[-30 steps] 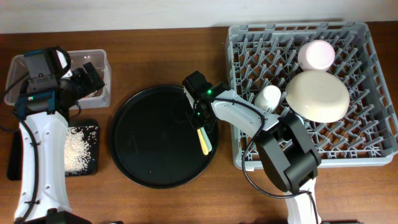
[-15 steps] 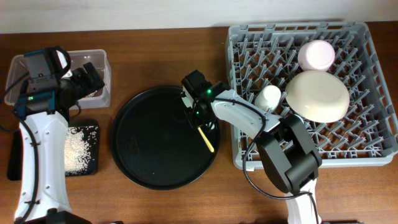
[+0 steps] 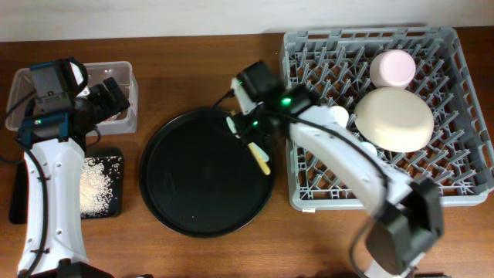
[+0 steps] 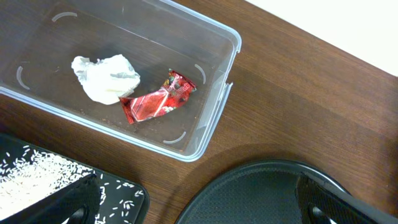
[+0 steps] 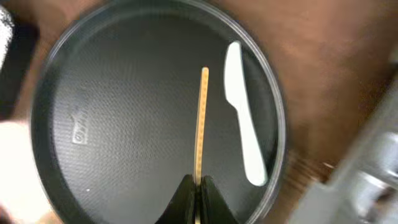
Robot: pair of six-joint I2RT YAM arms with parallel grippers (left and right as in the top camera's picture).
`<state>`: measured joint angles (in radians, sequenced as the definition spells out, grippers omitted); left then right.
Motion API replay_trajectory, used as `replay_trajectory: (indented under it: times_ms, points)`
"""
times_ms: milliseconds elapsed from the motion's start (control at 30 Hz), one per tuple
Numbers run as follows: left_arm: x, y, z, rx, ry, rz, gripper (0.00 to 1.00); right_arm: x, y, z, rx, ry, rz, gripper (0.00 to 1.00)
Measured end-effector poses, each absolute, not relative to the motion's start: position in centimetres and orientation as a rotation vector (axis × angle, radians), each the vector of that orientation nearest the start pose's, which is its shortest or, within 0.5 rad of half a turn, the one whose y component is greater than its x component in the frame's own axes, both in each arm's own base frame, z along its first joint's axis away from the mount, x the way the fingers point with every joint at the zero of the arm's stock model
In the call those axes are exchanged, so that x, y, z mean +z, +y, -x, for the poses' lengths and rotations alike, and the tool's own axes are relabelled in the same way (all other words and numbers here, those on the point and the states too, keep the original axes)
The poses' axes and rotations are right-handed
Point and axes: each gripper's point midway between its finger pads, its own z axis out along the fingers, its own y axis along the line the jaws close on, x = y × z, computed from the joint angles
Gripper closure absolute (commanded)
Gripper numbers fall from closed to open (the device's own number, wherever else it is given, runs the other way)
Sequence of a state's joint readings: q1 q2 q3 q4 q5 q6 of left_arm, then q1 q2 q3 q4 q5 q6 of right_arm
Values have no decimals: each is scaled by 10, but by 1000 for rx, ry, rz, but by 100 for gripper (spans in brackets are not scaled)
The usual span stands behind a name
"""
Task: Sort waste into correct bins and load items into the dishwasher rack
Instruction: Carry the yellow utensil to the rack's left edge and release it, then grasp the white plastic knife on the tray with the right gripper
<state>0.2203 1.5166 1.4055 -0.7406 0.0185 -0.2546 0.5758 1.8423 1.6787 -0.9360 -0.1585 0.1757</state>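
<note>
Right gripper [image 5: 196, 186] was clamped on one end of the slim yellow utensil [image 5: 201, 124], whose long axis ran straight out from the fingertips above the round black tray [image 3: 181, 189], dishwasher rack [image 3: 457, 193] just beside on its right; left gripper [image 3: 114, 94], jaws spread wide, hung well apart.

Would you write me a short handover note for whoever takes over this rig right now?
Left gripper: open, empty, by the clear box.
Right gripper: shut on the yellow utensil, above the round black tray.
Done: tissue and red wrapper in the clear box; rice in the shallow black tray; cream bowl, pink bowl and white cup in the rack.
To do: put the yellow utensil in the rack. The right arm hides part of the rack, so check there.
</note>
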Motion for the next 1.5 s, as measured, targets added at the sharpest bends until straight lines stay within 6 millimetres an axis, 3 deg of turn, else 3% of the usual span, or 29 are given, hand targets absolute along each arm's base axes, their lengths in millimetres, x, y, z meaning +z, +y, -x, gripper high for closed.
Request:
replay_trajectory:
  times_ms: [67, 133, 167, 367, 467, 567, 600, 633, 667, 733, 867, 933, 1000, 1033, 1067, 1100, 1167, 1233, 1333, 1400, 1500]
  points:
    - [225, 88, -408, -38, 2357, 562, 1, 192, 231, -371, 391, 2663, 477, 96]
    - [224, 88, -408, -38, 2357, 562, 1, 192, 194, -382, 329, 2700, 344, 96]
    - [224, 88, -408, -38, 2357, 562, 1, 189, 161, -392, 272, 2724, 226, 96]
    - [225, 88, -408, -38, 2357, 562, 1, 188, 121, -406, 217, 2728, 83, 96]
    - [225, 88, -408, -38, 2357, 562, 1, 173, 122, -411, 207, 2756, 63, 96]
    - [225, 88, -408, -38, 2356, 562, 1, 140, 124, -421, 187, 2813, 61, 95]
    - [224, 88, -408, -38, 2357, 562, 1, 132, 125, -425, 185, 2820, 60, 89]
    - [224, 88, -408, -38, 2357, 562, 1, 124, 126, -428, 184, 2827, 60, 70]
    - [224, 88, -408, -38, 2357, 562, 1, 112, 126, -430, 178, 2849, 50, 60]
    - [224, 88, -408, -38, 2357, 562, 1, 111, 127, -431, 180, 2847, 55, 40]
    - [225, 88, -408, -38, 2357, 562, 1, 112, 127, -432, 178, 2841, 68, 38]
    - [225, 88, -408, -38, 2357, 562, 1, 116, 127, -431, 177, 2839, 89, 39]
    - [225, 88, -408, -38, 2357, 562, 1, 144, 134, -429, 226, 2794, 166, 40]
    - [224, 88, -408, -38, 2357, 562, 1, 162, 139, -428, 248, 2752, 213, 36]
    - [224, 88, -408, -38, 2357, 562, 1, 188, 149, -423, 272, 2686, 287, 23]
    - [224, 88, -408, -38, 2357, 562, 1, 204, 158, -418, 288, 2641, 351, 17]
    - [224, 88, -408, -38, 2357, 562, 1, 221, 187, -405, 325, 2577, 505, 20]
    - [224, 88, -408, -38, 2357, 562, 1, 219, 217, -390, 359, 2553, 655, 27]
    - [225, 88, -408, -38, 2357, 562, 1, 213, 241, -381, 368, 2519, 796, 29]
    - [225, 88, -408, -38, 2357, 562, 1, 194, 250, -381, 361, 2544, 852, 30]
    - [225, 88, -408, -38, 2357, 562, 1, 135, 263, -388, 333, 2624, 963, 33]
